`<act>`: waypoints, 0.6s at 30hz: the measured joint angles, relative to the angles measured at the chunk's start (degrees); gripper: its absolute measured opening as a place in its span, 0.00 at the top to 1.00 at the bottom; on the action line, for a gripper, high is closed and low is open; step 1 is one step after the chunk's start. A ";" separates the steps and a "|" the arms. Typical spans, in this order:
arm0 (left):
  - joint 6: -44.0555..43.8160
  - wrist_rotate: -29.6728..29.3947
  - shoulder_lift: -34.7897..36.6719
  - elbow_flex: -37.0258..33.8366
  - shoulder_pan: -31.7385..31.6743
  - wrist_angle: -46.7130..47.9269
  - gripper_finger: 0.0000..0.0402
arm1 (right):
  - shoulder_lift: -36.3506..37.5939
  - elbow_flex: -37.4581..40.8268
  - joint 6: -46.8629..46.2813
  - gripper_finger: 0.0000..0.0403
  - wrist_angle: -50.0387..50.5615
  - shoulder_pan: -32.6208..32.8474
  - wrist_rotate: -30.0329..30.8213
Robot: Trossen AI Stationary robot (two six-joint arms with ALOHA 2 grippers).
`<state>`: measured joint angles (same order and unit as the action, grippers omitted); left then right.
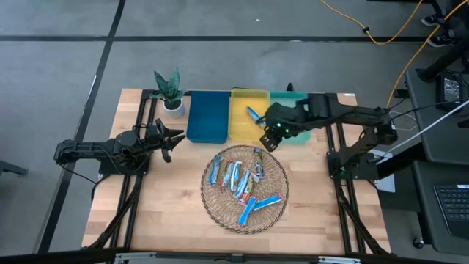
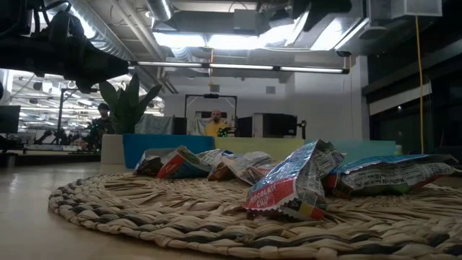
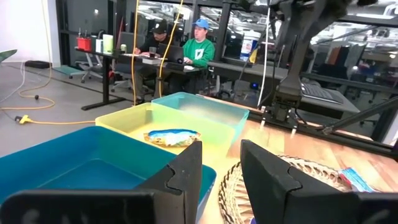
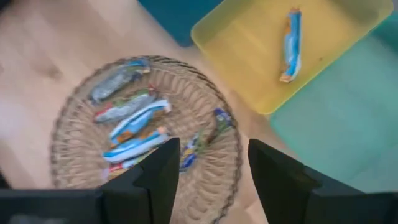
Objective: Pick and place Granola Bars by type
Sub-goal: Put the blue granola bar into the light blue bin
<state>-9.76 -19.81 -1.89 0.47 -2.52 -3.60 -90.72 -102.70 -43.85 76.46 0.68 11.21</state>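
Several shiny blue and silver granola bars (image 1: 238,180) lie in a heap in the round wicker basket (image 1: 212,207); the low view shows them (image 2: 289,184) close up. One blue bar (image 1: 254,115) lies alone in the yellow tray (image 1: 240,128), and shows in the right wrist view (image 4: 291,46) and the left wrist view (image 3: 171,135). My right gripper (image 1: 270,137) hangs open above the basket's far rim, beside the yellow tray, and holds nothing (image 4: 214,168). My left gripper (image 1: 171,139) is open and holds nothing, left of the blue tray (image 3: 221,168).
A blue tray (image 1: 207,116), the yellow tray and a green tray (image 1: 297,138) stand side by side along the far edge, the green one partly under my right arm. A potted plant (image 1: 170,92) stands at the far left. Bare wood lies left and right of the basket.
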 joint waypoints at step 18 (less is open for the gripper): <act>0.00 0.00 0.00 0.00 0.01 0.00 0.74 | -5.51 0.01 -6.11 0.52 -0.36 3.38 0.86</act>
<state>-9.76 -19.81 -1.89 0.47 -2.51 -3.60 -96.23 -102.69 -49.95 76.09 4.06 12.07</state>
